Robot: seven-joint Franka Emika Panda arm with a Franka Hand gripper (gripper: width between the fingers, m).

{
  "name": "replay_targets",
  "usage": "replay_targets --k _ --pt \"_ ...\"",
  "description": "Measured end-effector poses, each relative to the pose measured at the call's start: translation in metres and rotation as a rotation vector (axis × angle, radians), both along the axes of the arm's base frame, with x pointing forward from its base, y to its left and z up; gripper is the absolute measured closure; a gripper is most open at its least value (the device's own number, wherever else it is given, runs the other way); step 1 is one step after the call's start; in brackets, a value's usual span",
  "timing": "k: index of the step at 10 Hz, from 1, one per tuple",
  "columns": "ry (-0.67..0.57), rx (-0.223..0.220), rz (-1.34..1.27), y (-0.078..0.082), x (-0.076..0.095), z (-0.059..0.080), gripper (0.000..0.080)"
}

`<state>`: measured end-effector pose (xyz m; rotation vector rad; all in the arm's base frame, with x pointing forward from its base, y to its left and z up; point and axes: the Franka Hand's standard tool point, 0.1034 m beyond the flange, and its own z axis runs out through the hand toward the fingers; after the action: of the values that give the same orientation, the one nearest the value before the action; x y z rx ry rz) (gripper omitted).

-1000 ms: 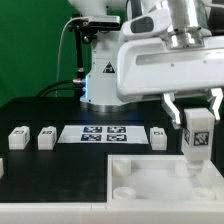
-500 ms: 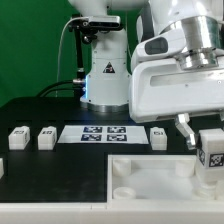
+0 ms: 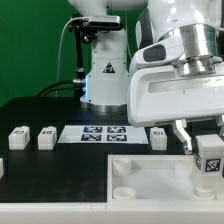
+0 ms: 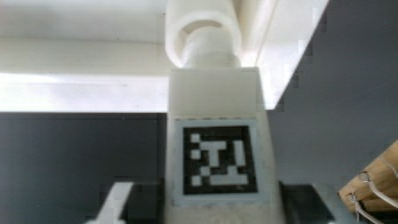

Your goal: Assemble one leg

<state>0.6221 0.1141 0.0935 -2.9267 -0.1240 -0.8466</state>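
The tool is clamped on the leg, a small white block that it holds upright with the lower end hanging free beneath the fingers. Directly under the tool lies the big white panel, and the leg hangs just above its near corner at the exterior view's right, low over it; whether it touches I cannot tell. I take that as lining up with a corner socket, since an upright grip near the top leaves the bottom end free to go in. The wrist view backs this up: it looks along the leg to a rounded white socket just past the leg's far end, so the two look roughly in line. The leg's tag faces that camera squarely, a black-and-white square pattern with no letters or numbers to read. Well away from the tool, toward the exterior view's left, the marker board lies flat on the black table with four similar tags. The spare blocks stand in a loose row beside it, one nearer the tool, presumably parked within reach for later. I see no brand names or writing anywhere.
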Motion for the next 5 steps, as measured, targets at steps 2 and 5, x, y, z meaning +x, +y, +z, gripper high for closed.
replay_targets --k 2,5 --pt "0.002 -0.003 0.001 -0.001 -0.004 -0.005 0.0508" --pt "-0.031 0.000 -0.009 0.000 -0.005 -0.014 0.0508"
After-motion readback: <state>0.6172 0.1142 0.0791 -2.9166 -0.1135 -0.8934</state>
